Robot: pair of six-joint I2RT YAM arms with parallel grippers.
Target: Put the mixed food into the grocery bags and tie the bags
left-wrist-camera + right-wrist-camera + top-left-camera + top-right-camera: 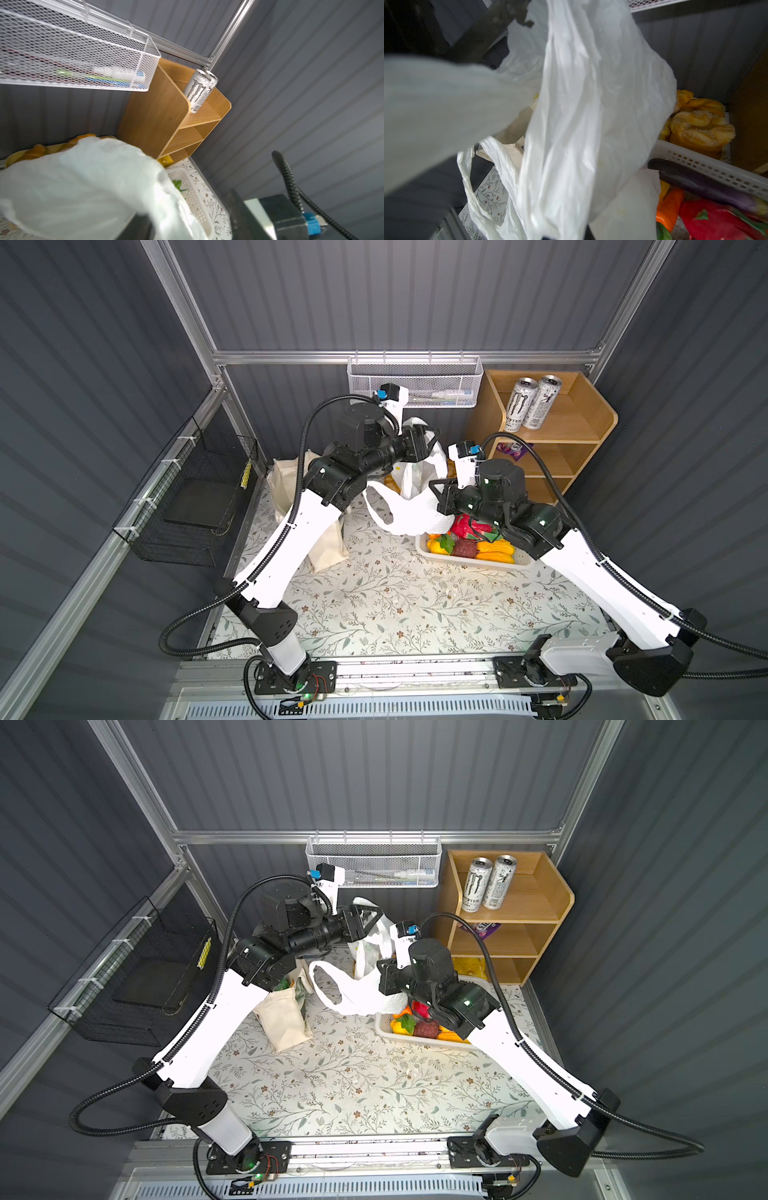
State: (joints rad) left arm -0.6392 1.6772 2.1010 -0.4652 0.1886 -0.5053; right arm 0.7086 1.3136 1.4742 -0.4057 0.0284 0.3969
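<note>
Right tool (435, 494) jaws together, pinched on the film of the white plastic bag (415, 510), on the bag's basket side. Left tool (428, 438) jaws apart at the bag's raised top, film draped over one finger (141, 226), not clamped. Bag stands bunched on the desk (395, 605), loop handle (376, 506) hanging open on the bag's side away from the right tool. White perforated basket (432, 552) touches the bag, under the right arm; in it purple eggplant (695, 182), red piece (716, 220), orange piece (668, 207). Bread rolls (702, 126) just behind the bag. Canvas tote (286, 1019) beside the bag, under the left arm. Wooden shelf (582, 423) with two cans (528, 404) well beyond the bag.
</note>
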